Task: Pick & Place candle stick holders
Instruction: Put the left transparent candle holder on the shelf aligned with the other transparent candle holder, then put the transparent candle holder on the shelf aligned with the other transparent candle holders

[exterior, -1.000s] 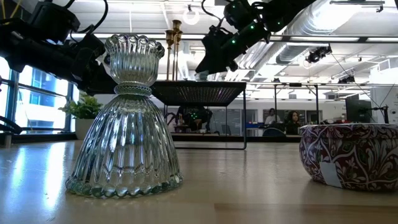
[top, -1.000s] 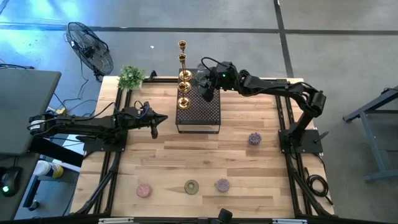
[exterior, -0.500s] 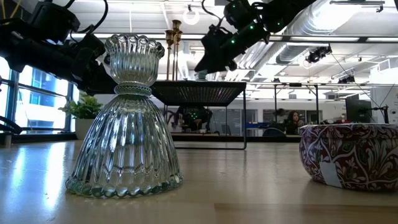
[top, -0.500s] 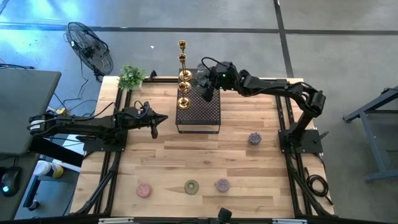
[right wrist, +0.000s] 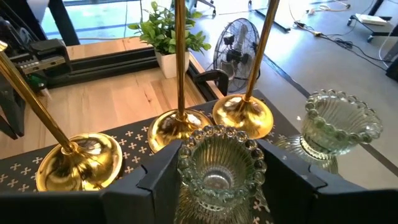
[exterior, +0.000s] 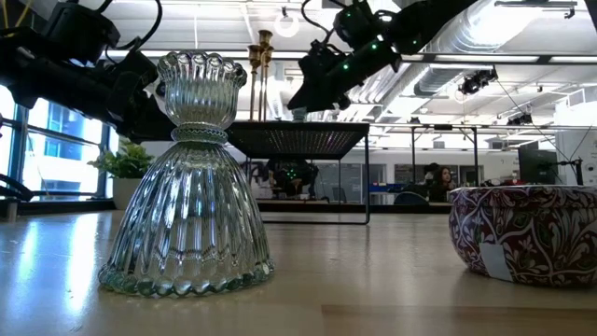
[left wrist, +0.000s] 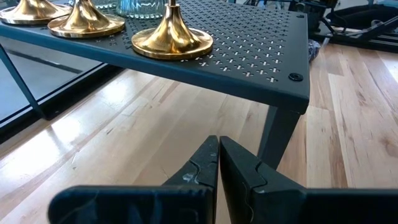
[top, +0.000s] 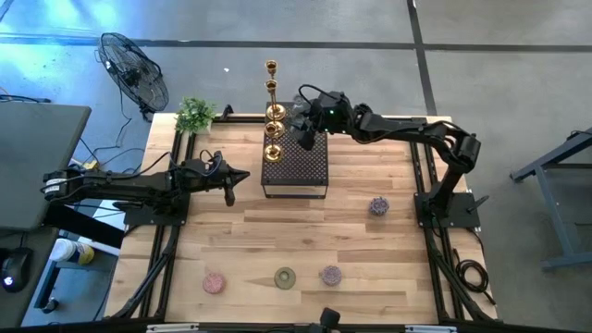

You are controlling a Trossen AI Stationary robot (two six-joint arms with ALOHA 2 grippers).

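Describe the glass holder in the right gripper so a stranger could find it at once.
Start at the black perforated box at the table's far middle. On top, beside the gold candlesticks, the right gripper has its fingers on either side of a clear ribbed glass holder. Unlike the free-standing glass holder next to it, this one sits between dark fingers.

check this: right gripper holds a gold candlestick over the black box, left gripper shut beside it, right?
Not quite. The right gripper has its fingers on either side of a clear glass holder, not a gold candlestick, as the right wrist view shows. It is over the black box; the left gripper is shut beside it.
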